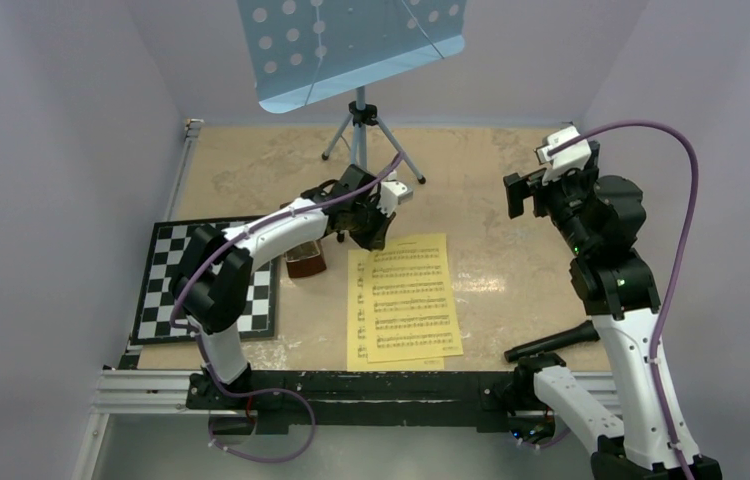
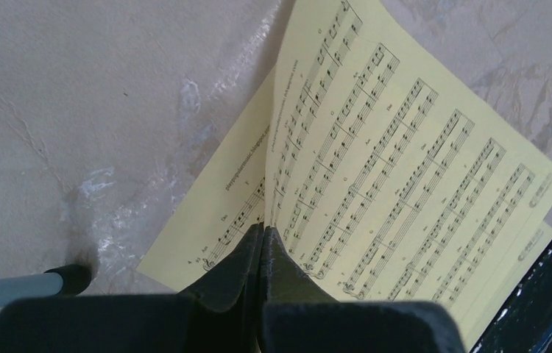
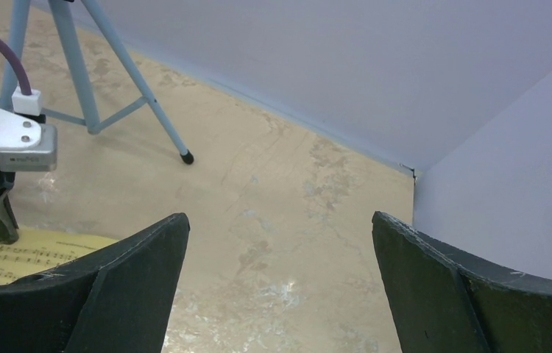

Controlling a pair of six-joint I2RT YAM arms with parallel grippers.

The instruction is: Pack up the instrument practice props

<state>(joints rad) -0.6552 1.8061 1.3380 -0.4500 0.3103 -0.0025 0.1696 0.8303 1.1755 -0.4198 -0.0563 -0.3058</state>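
Note:
Two yellow sheets (image 1: 406, 298) printed with music staves lie overlapping on the table in front of the arms. My left gripper (image 1: 369, 232) is at their far left corner. In the left wrist view it (image 2: 264, 229) is shut on the raised edge of the upper sheet (image 2: 405, 154), with the lower sheet (image 2: 221, 213) flat beneath. The brown metronome (image 1: 306, 262) stands just left of the sheets, under my left arm. The light-blue punched music stand (image 1: 351, 45) stands on its tripod at the back. My right gripper (image 1: 519, 195) (image 3: 279, 217) is open, empty and held high on the right.
A black-and-white chessboard (image 1: 166, 285) lies at the left. A tripod foot (image 2: 74, 276) rests close to the left gripper; the tripod legs (image 3: 82, 66) also show in the right wrist view. Walls enclose the table. A black rail (image 1: 351, 385) runs along the near edge.

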